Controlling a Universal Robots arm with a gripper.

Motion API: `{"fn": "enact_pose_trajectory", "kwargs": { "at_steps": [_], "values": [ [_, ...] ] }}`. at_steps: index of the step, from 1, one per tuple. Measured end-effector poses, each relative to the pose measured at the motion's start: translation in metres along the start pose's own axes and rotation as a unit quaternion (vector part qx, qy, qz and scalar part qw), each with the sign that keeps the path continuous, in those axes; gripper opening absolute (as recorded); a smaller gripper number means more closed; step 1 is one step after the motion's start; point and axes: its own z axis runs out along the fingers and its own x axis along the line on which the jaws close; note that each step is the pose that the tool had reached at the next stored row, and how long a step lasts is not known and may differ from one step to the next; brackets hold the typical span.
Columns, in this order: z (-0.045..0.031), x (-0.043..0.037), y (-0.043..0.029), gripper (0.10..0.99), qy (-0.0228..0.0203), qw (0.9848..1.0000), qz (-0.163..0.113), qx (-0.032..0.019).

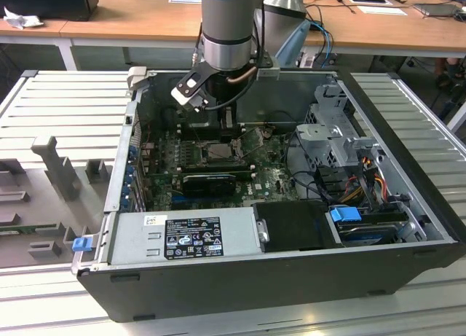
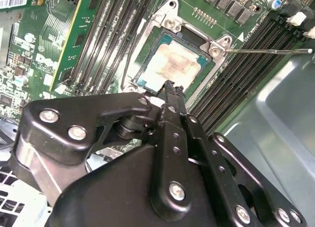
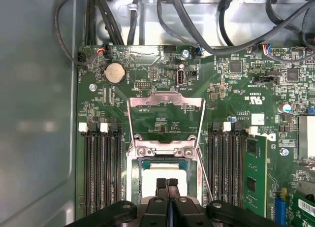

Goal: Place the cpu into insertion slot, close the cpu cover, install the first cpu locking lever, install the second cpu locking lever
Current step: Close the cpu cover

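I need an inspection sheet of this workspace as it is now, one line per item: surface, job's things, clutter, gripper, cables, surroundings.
Surface: green board inside an open case, which lies on a ribbed table.
Job's things: cpu lies in the slot; cover stands open; one lever is swung out, away from the slot.
Clutter: nothing seen.
Gripper: gripper is shut, with its tips at the cpu's edge; whether they touch it, I cannot tell.
Cables: black cables loop beyond the board's edge; coloured wires run at the exterior view's right.
Surroundings: wooden desks behind the case.
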Motion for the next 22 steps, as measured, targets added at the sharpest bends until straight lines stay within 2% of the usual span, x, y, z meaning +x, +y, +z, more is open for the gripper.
{"fn": "enact_pose_trajectory", "kwargs": {
  "at_steps": [12, 22],
  "values": [
    [-0.0042, 0.0002, 0.0026, 0.106, -0.0001, 1.0000, 0.000, 0.0000],
    [-0.0188, 0.0008, 0.0052, 0.106, -0.0001, 1.0000, 0.000, 0.0001]
  ]
}}
